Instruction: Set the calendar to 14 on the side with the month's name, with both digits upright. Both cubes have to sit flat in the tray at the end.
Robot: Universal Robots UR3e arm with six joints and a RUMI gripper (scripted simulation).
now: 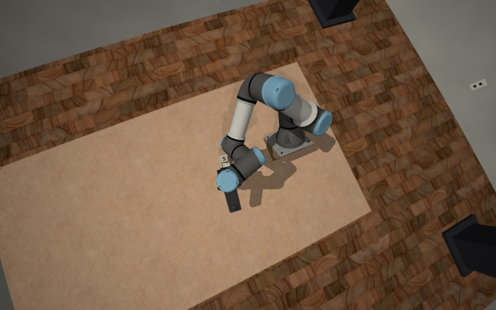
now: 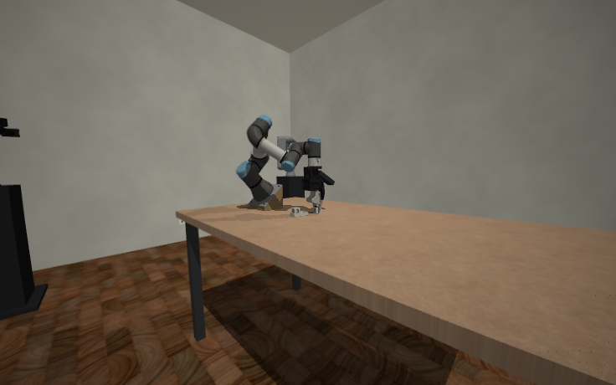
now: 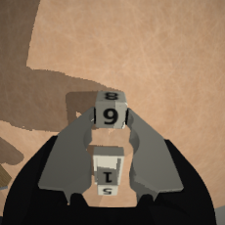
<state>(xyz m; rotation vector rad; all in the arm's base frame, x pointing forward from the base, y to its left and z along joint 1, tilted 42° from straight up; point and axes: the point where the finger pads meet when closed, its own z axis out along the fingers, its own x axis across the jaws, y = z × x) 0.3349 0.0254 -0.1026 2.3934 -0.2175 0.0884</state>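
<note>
cube (image 3: 111, 112) between claw (image 3: 111, 117) fingertips

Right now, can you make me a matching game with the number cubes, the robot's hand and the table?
Things:
1. cube showing 9
2. cube showing 5
3. hand
4. table

States:
A. light brown
B. shut on a cube
C. not held, beside the arm
D. pinched between the fingers

Pairs: 1-D, 2-C, 3-B, 4-A
</note>
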